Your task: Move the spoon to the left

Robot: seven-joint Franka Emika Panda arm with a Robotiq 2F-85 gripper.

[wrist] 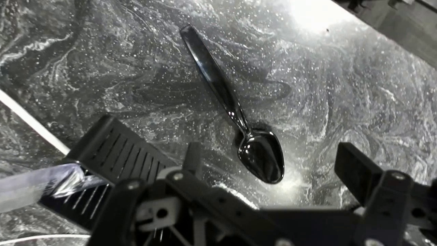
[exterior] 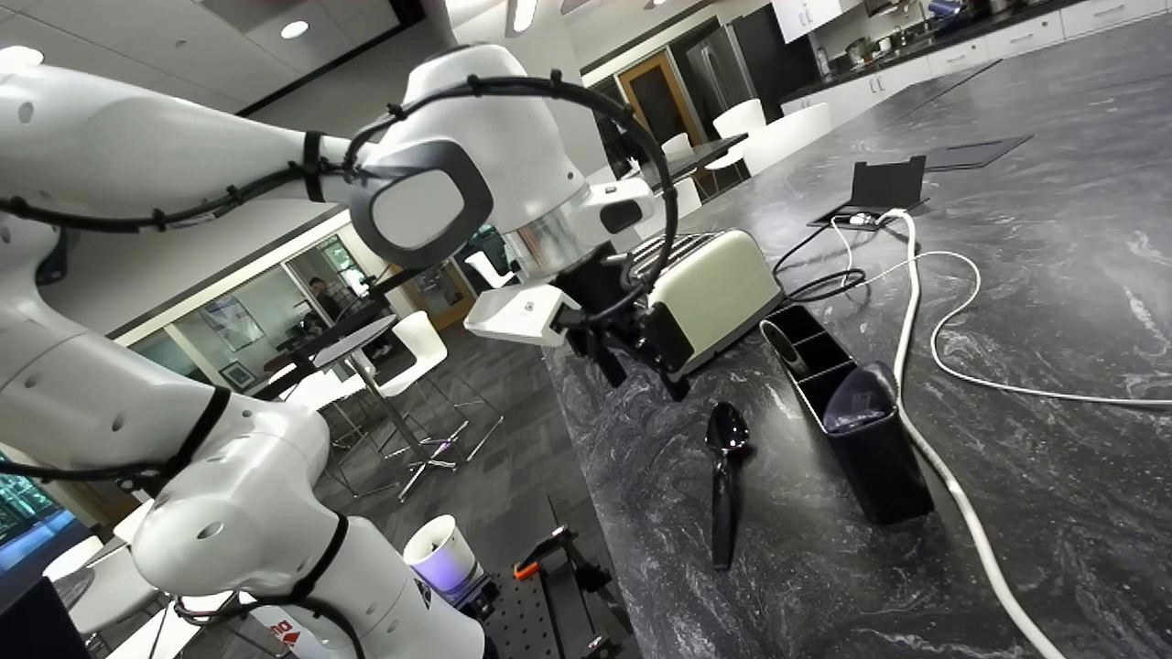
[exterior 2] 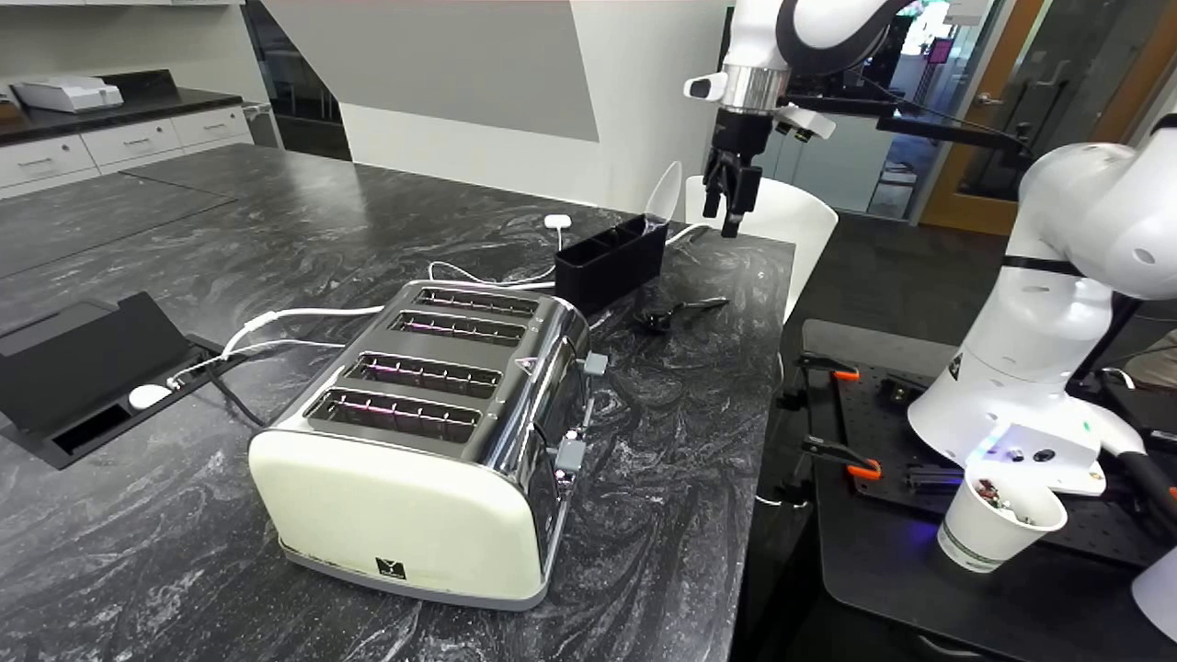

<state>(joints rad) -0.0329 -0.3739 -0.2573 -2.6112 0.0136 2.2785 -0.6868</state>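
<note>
Marbled table (wrist: 136,61) below, our claw (wrist: 272,162) gapes, unladen; before descending, we should turn it to straddle the spoon (wrist: 227,99), handle toward eleven o'clock in the wrist view.

In an exterior view, the dark marbled countertop (exterior: 1062,311) carries, on its near part from left to right, a black spoon (exterior: 722,476), a divided black holder (exterior: 865,453) and a white cable (exterior: 958,499); farther, a cream 4-slot toaster (exterior: 719,288) left, a flapped black box (exterior: 886,185) right.

Black spoon (exterior 2: 679,310) on counter (exterior 2: 657,515), 4-slot toaster (exterior 2: 418,450), end effector (exterior 2: 720,221) above.
</note>
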